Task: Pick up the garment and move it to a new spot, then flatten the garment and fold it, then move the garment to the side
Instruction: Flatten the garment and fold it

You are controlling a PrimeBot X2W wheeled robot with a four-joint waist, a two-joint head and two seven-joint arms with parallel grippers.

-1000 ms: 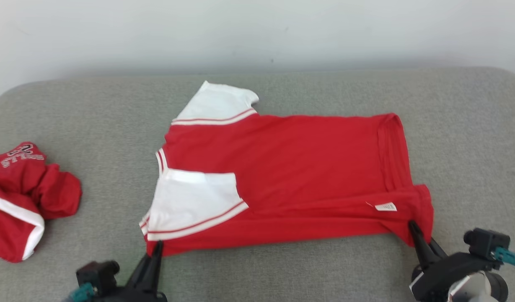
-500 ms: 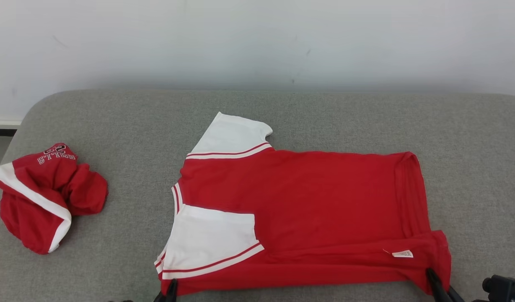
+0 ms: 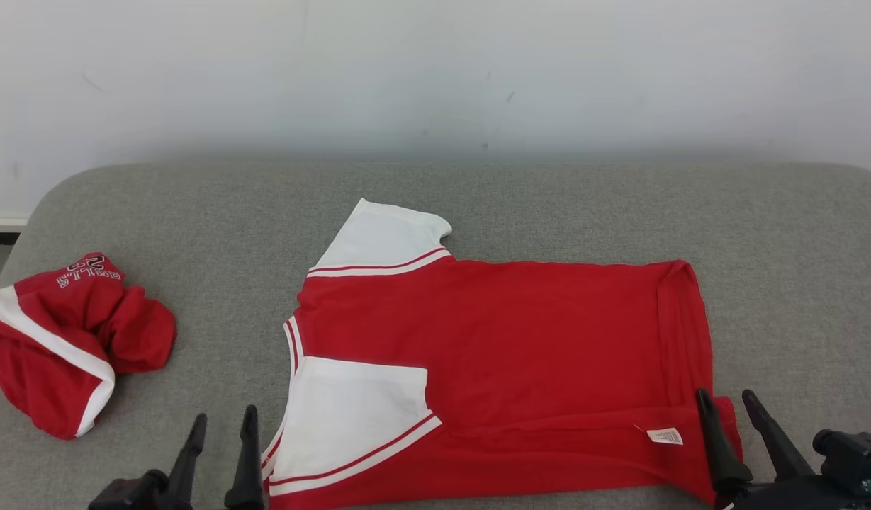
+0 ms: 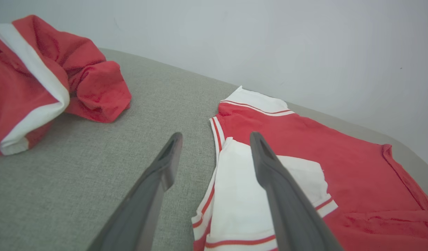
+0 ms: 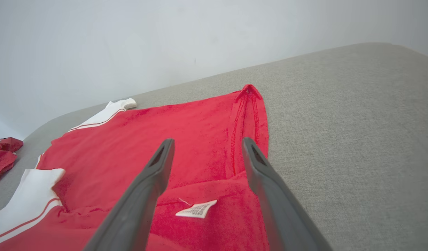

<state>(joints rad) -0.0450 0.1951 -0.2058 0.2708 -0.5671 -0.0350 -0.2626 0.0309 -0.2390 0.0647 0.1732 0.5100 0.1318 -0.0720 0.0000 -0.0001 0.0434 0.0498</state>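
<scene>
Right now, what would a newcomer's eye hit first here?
A red-and-white shirt lies flat on the grey cushion, near edge folded over. A second red garment sits crumpled at the left end. The left end effector and right end effector stand open at the shirt's near corners.

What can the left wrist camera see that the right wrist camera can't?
Left wrist view: the left hand, open, by a white sleeve. Right wrist view: the right hand, open, and a white label. Both: the red shirt, the crumpled red garment and the grey cushion.
</scene>
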